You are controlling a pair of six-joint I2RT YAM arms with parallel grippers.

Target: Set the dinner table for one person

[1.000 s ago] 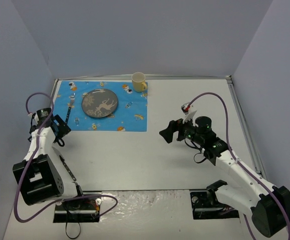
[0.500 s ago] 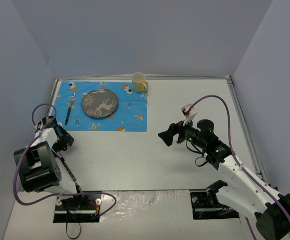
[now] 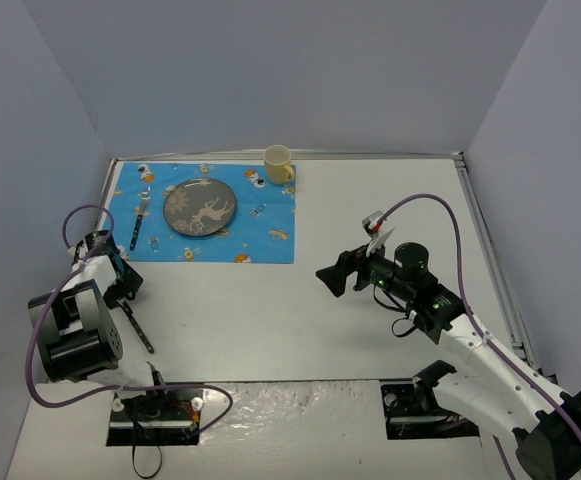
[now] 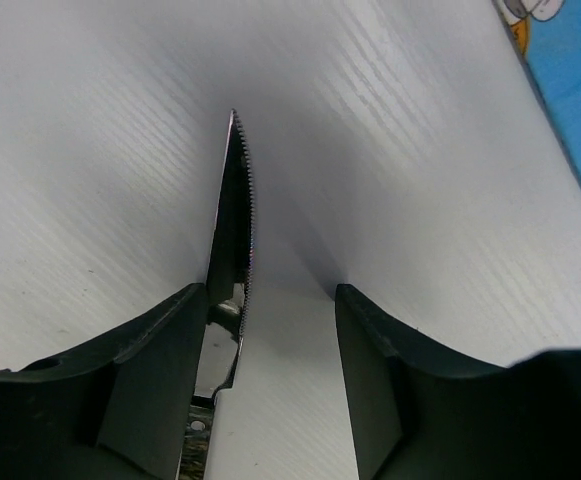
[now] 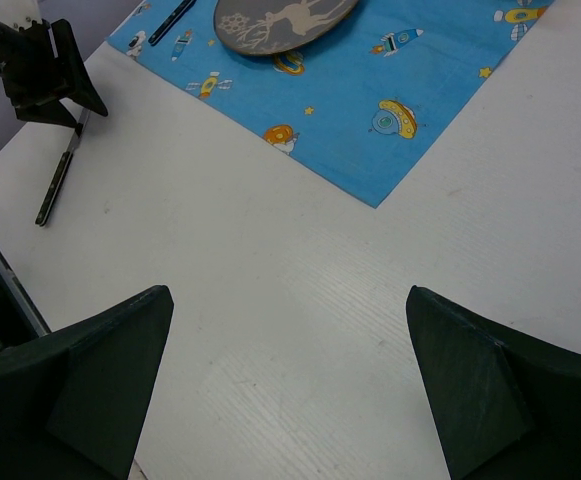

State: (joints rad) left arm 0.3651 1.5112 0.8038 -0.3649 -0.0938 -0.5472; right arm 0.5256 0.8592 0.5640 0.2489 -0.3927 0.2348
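The white dinner table (image 3: 390, 200) carries a blue cartoon-print mat (image 3: 265, 235) at the back left. On the mat lie a grey deer-print plate (image 3: 200, 206) and a fork (image 3: 138, 222); a yellow cup (image 3: 278, 164) stands at the mat's far corner. A knife (image 3: 138, 328) lies on the bare table near the left edge. My left gripper (image 3: 120, 282) is low over its blade end, half open. In the left wrist view the serrated blade (image 4: 232, 230) lies between the fingers (image 4: 160, 370), close to the left one. My right gripper (image 3: 332, 278) is open and empty above mid-table.
Grey walls close the table on three sides. A metal edge strip (image 3: 485, 240) runs along the right side. The right wrist view shows the mat (image 5: 370, 130), the plate (image 5: 285, 20), the left gripper (image 5: 45, 75) and the knife (image 5: 60, 180) beyond bare table (image 5: 300, 300).
My left gripper has moved toward the near side and down, from beside the mat's edge to over the knife blade. The right gripper has shifted slightly. The knife has hardly moved.
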